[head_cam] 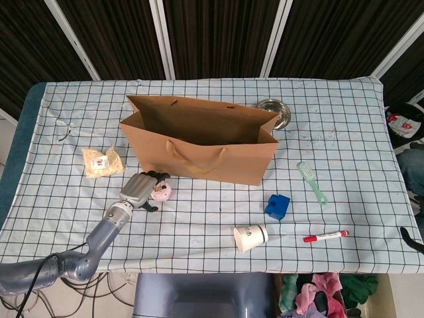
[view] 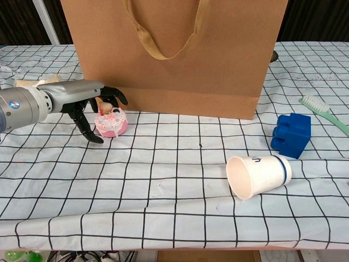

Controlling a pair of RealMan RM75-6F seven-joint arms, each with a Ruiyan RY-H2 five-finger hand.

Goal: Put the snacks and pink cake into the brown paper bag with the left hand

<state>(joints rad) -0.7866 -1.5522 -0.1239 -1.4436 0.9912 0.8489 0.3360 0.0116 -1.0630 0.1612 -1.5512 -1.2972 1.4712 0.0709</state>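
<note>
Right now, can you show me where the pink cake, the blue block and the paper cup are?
pink cake [view: 112, 122], chest view, on its pink side.
blue block [view: 292, 135], chest view, on its front face.
paper cup [view: 267, 173], chest view, on its white wall.

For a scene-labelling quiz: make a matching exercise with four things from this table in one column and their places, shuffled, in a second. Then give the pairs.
Things
1. pink frosted cake
2. white paper cup
3. small steel bowl
4. clear-wrapped snack packet

Places
A. behind the brown paper bag's right end
B. lying on its side, near the table's front edge
C. left of the bag, alone on the checked cloth
D. in front of the bag, between the left hand's fingers and thumb

Pairs: 1-D, 2-B, 3-A, 4-C
</note>
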